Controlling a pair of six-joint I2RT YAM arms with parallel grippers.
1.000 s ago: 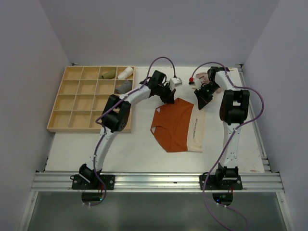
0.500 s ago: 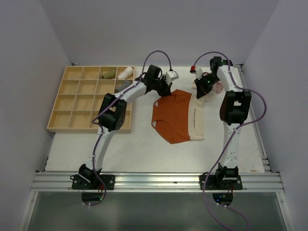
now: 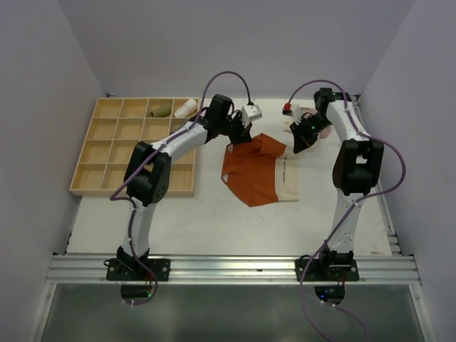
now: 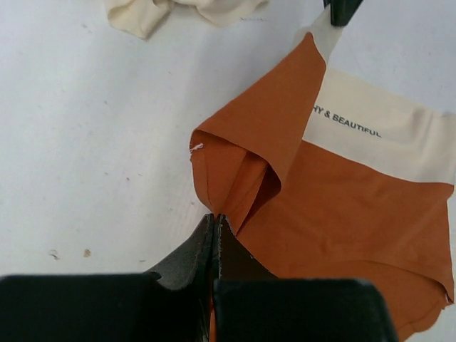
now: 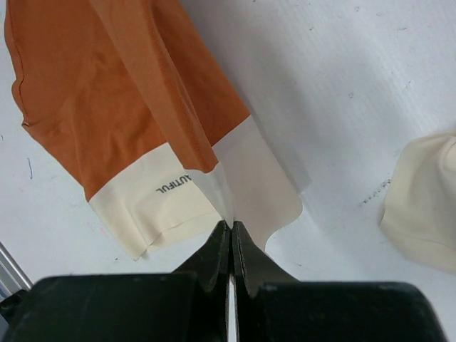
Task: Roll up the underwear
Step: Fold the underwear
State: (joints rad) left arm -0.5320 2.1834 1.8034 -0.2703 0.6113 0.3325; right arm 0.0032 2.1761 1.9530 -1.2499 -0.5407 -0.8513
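The rust-orange underwear (image 3: 254,174) with a cream waistband (image 5: 160,192) lies in the middle of the table, its far edge lifted and folded over. My left gripper (image 4: 216,217) is shut on the orange far-left corner (image 4: 235,171). At the far-right corner, my right gripper (image 5: 230,224) is shut on the waistband. In the top view the left gripper (image 3: 239,137) and right gripper (image 3: 296,144) stand at the garment's far side. The pale beige-pink underwear (image 5: 424,206) lies crumpled behind the right gripper, also seen as pale cloth (image 4: 178,11) in the left wrist view.
A wooden compartment tray (image 3: 107,160) sits at the left, holding rolled cloths (image 3: 160,109) (image 3: 187,108) in its far cells. A metal rail (image 3: 385,206) runs along the table's right edge. Grey walls close in the left, right and back.
Both grippers have pulled the garment's far corners up and back. The orange cloth now folds over itself at the far edge. The left arm has swung leftward.
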